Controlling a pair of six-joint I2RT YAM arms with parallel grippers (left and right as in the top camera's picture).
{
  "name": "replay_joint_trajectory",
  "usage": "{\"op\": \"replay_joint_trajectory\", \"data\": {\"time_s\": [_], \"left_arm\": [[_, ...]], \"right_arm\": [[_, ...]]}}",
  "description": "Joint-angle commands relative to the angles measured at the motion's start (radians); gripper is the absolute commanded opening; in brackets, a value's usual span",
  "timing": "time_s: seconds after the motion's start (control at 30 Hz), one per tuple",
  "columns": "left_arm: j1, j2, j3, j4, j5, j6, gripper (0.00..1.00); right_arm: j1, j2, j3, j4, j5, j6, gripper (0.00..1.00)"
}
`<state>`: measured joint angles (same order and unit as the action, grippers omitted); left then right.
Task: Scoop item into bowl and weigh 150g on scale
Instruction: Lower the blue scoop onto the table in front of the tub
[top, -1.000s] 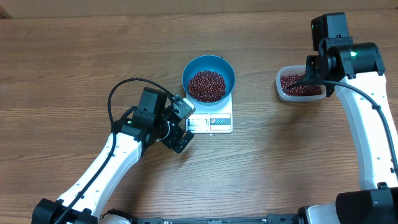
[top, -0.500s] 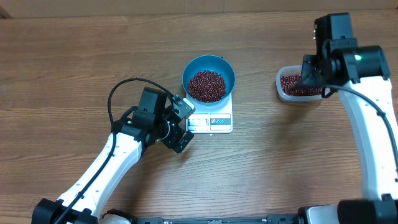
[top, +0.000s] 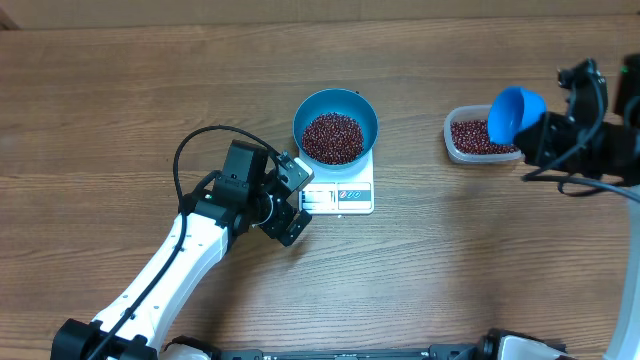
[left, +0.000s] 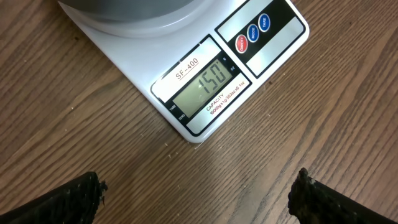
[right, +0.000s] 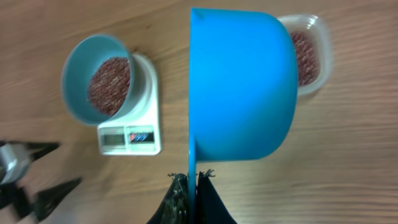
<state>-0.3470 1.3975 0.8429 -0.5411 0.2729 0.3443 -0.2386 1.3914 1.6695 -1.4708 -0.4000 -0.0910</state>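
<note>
Beans (top: 333, 137) first: the left pincer (top: 296, 200) gapes wide and empty by the scale (top: 340, 197), where they fill the blue bowl (top: 335, 101). Only the left wrist view catches the display (left: 202, 84): 150, target apparently met! Rightward, the tub (top: 452, 145) holds spare beans, and the right pincer (right: 191, 186) clamps the lifted scoop (top: 515, 112). Probably just stowing left.
</note>
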Motion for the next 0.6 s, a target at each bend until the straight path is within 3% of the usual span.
{"op": "replay_joint_trajectory", "data": {"time_s": [0.0, 0.57], "left_arm": [[-0.007, 0.005, -0.005, 0.003, 0.008, 0.008, 0.99], [-0.007, 0.005, -0.005, 0.003, 0.008, 0.008, 1.00]], "right_arm": [[-0.096, -0.001, -0.070, -0.029, -0.277, -0.150, 0.04], [-0.158, 0.032, -0.516, 0.179, -0.312, -0.150, 0.04]]}}
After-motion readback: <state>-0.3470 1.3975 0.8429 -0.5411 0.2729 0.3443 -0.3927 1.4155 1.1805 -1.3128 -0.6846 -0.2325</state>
